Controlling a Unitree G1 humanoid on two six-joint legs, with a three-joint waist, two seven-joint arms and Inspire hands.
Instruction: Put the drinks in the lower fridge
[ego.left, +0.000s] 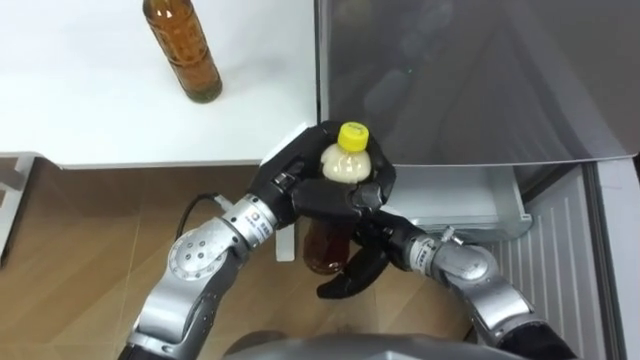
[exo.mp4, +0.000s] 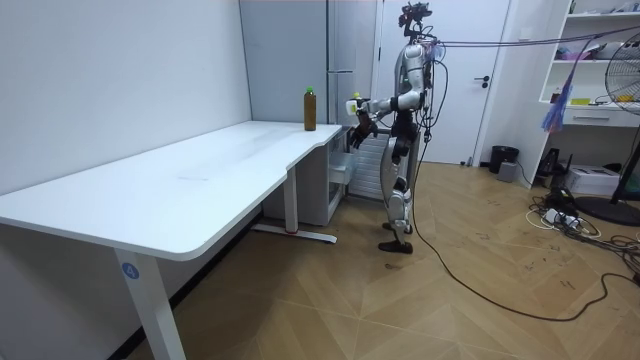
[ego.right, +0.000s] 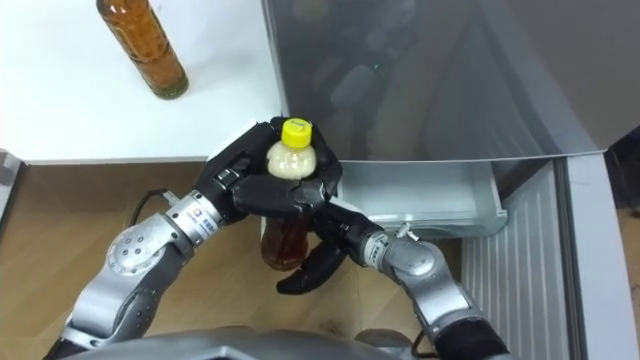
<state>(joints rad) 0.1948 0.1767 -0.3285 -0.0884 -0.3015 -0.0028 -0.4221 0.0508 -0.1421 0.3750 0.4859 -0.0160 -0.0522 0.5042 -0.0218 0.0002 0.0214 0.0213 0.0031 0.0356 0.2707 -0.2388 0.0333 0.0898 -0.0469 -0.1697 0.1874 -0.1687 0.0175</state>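
The white table (ego.left: 100, 110) lies at the left. 1 amber bottle (ego.left: 185, 55) stands upright on it, near the edge toward the fridge. Its neck is cut off by the top edge of the eye views, and the room view shows a green cap on it. Any print on it is too small to read.

The left hand (ego.left: 290, 180) comes in from the lower left. Its fingers are curled round the shoulder of the yellow-capped bottle (ego.left: 345, 165), which it holds upright in the air just off the table's edge, in front of the fridge. From above this bottle shows its cap, a pale shoulder and an amber lower body. The hands hide most of its side, so no label can be read.

The right hand (ego.left: 358, 268) comes in from the lower right and sits against the bottle's lower part. It is open and does not grip.

The grey fridge (ego.left: 480, 80) is at the upper right, its top cut off. Below its front a white drawer (ego.left: 450, 200) stands open, and its inside is hard to make out.

In the room view the robot stands upright at the table's far end, facing the fridge.
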